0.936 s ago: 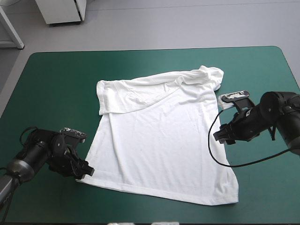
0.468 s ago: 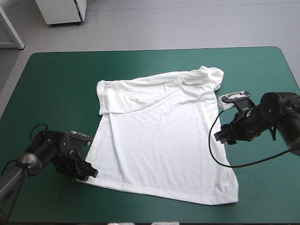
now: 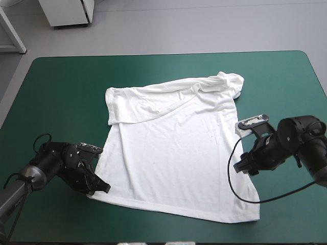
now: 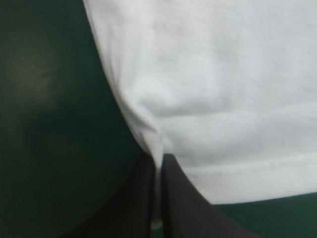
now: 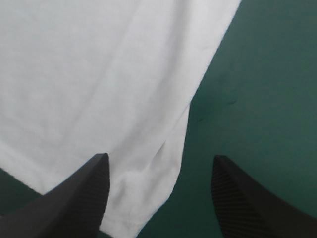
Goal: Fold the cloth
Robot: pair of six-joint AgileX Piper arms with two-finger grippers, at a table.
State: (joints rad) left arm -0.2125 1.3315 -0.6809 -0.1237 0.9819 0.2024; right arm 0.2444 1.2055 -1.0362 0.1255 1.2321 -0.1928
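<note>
At the near-left hem corner the left gripper [image 3: 100, 187] has its black fingers pressed together on the T-shirt [image 3: 173, 153]. Its wrist view shows a pinch of white cloth drawn up between them [image 4: 159, 159]. Farther along, at the shirt's right side edge, the right gripper [image 3: 244, 166] stands with fingers wide apart over the cloth's border. Nothing is between them but the edge itself [image 5: 159, 158].

The shirt lies spread in the middle of the teal-green cover [image 3: 61, 87], its far part with collar and sleeves already turned over onto the body. The step in hand looks like taking hold for the next fold. The left side is gripped, so the right gripper likely needs to drop and pinch its edge before both lift together.

Against the earlier frames, the left gripper has crept in from beside the hem onto the corner. The right gripper has slid nearer along the side edge, and the shirt itself lies much as it did
</note>
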